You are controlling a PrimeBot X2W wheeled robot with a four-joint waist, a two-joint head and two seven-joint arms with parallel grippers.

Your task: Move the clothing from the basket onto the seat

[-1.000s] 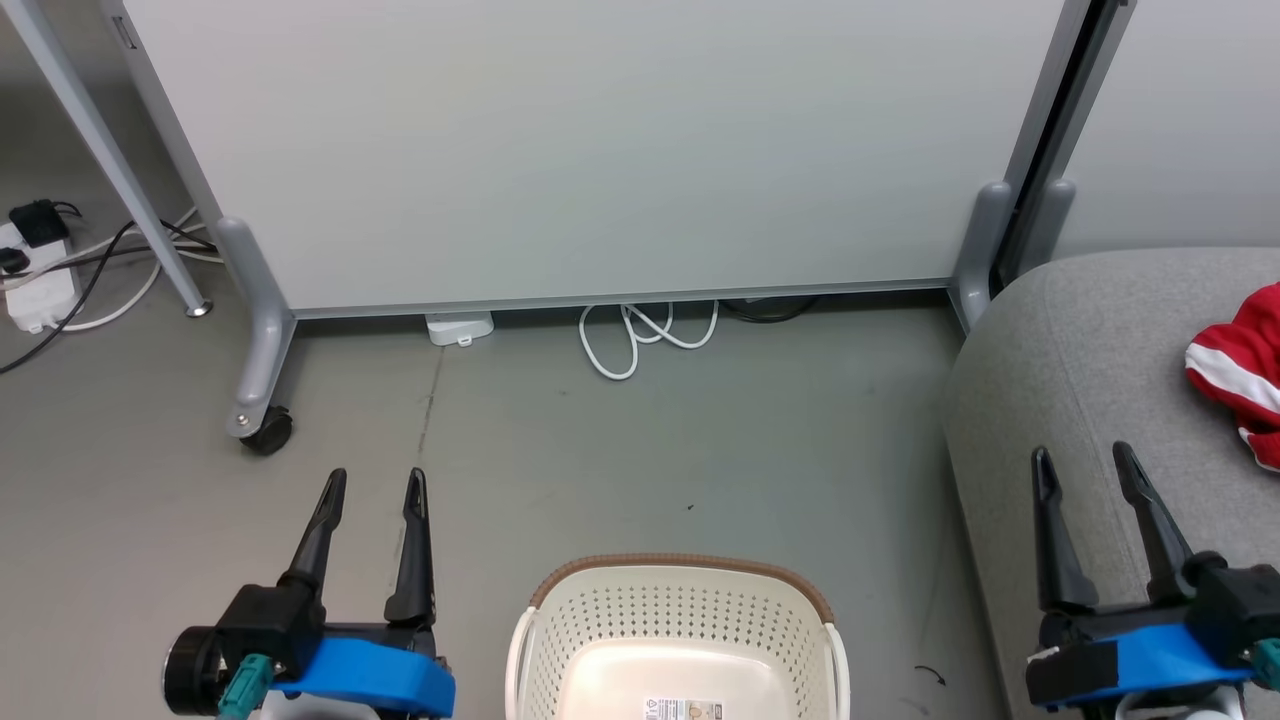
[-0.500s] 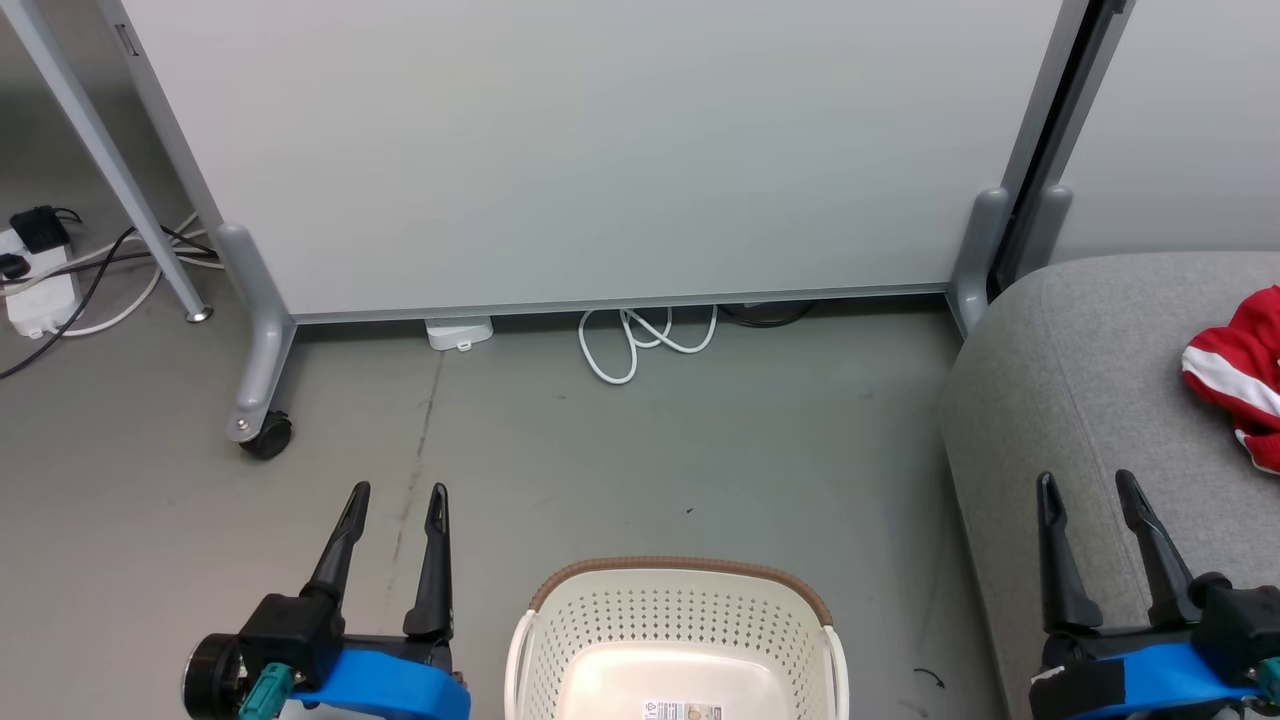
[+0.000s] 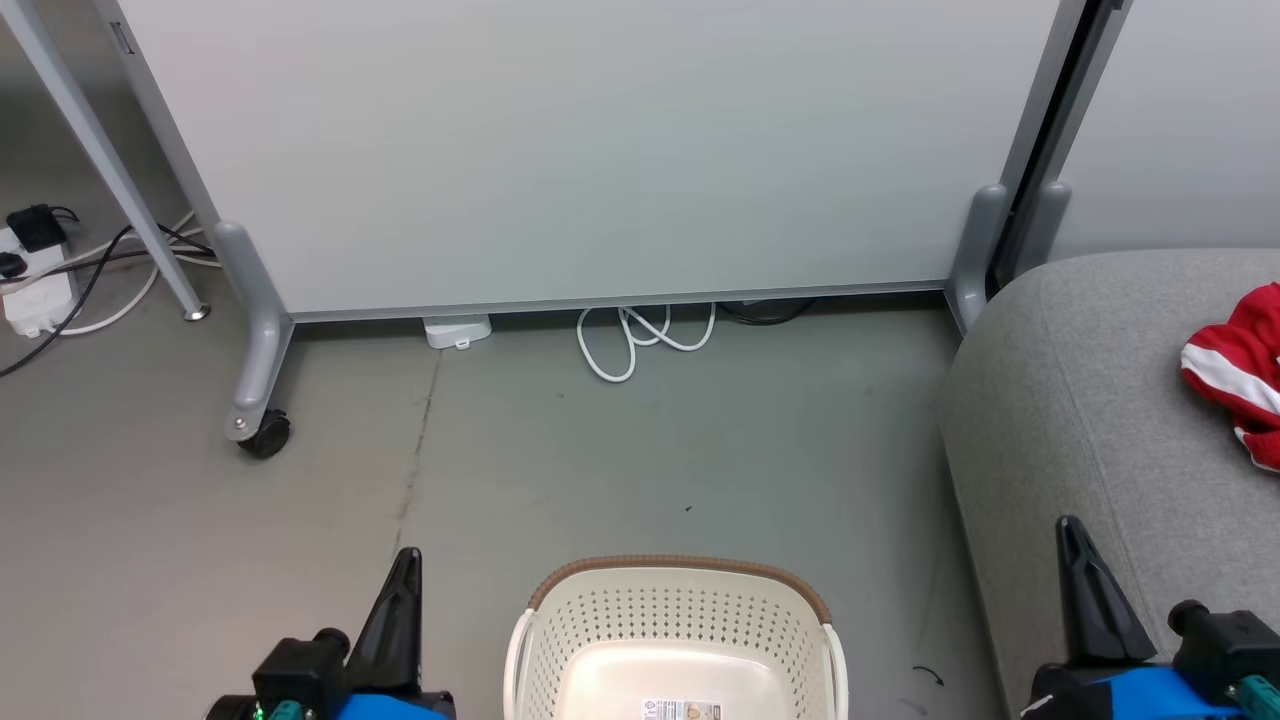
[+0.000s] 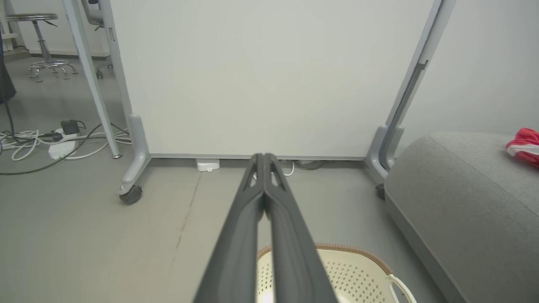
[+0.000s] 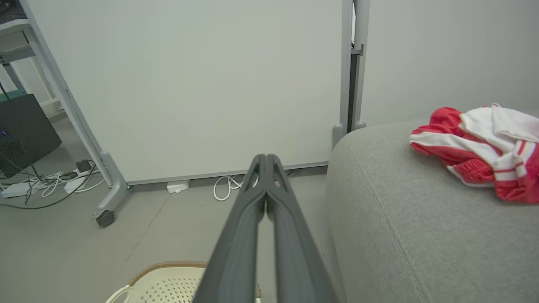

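The red and white clothing (image 3: 1235, 372) (image 5: 484, 151) (image 4: 524, 145) lies bunched on the grey seat (image 3: 1080, 400) (image 5: 400, 219) (image 4: 454, 202) at the right. On the floor at the bottom centre stands the cream basket (image 3: 680, 640) (image 4: 358, 273) (image 5: 164, 282); the part of its inside that shows holds only a label on the bottom. My left gripper (image 3: 405, 570) (image 4: 264, 158) is shut with nothing in it, low and left of the basket. My right gripper (image 3: 1072, 535) (image 5: 265, 159) is shut and empty over the seat's front edge, well short of the clothing.
A white wheeled partition (image 3: 600, 150) with grey legs and a castor (image 3: 265, 435) stands behind the basket. A white cable coil (image 3: 640, 335) lies under it. A power strip with cables (image 3: 40, 285) sits at the far left. Grey floor lies between the basket and the partition.
Both grippers have gone from open to shut and have drawn back toward the bottom of the head view. The basket, seat and clothing have not moved.
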